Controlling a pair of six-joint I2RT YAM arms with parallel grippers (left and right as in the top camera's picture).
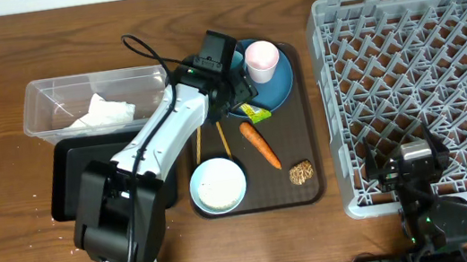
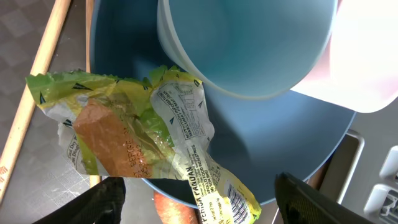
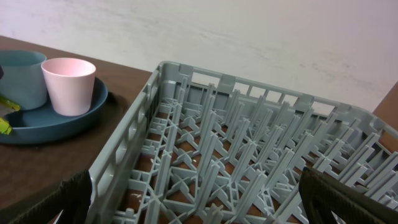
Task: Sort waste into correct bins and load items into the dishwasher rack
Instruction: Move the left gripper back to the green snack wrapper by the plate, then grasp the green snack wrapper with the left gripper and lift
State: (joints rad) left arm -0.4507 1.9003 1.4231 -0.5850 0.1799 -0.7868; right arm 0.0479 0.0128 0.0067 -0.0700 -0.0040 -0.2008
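Note:
The green-yellow snack wrapper (image 2: 143, 137) lies crumpled over the rim of the blue plate (image 2: 267, 149), beside the light-blue cup (image 2: 249, 43) and the pink cup (image 2: 367, 62). My left gripper (image 2: 205, 208) is open just above it. Its fingers (image 2: 102, 202) stand either side of the wrapper's tail without touching it. The carrot (image 1: 260, 144) and a brown food piece (image 1: 300, 172) lie on the brown serving tray (image 1: 314, 191), near the white-inside bowl (image 1: 218, 185) and the chopsticks (image 1: 222, 138). My right gripper (image 3: 199, 211) is open and empty over the near corner of the dishwasher rack (image 3: 249, 155).
A clear tub (image 1: 48, 96) holding a crumpled white napkin (image 1: 105, 113) stands at the left, with the shallow black tray (image 1: 69, 184) in front of it. The grey rack (image 1: 423, 61) fills the right side. A chopstick (image 2: 37, 87) runs beside the plate.

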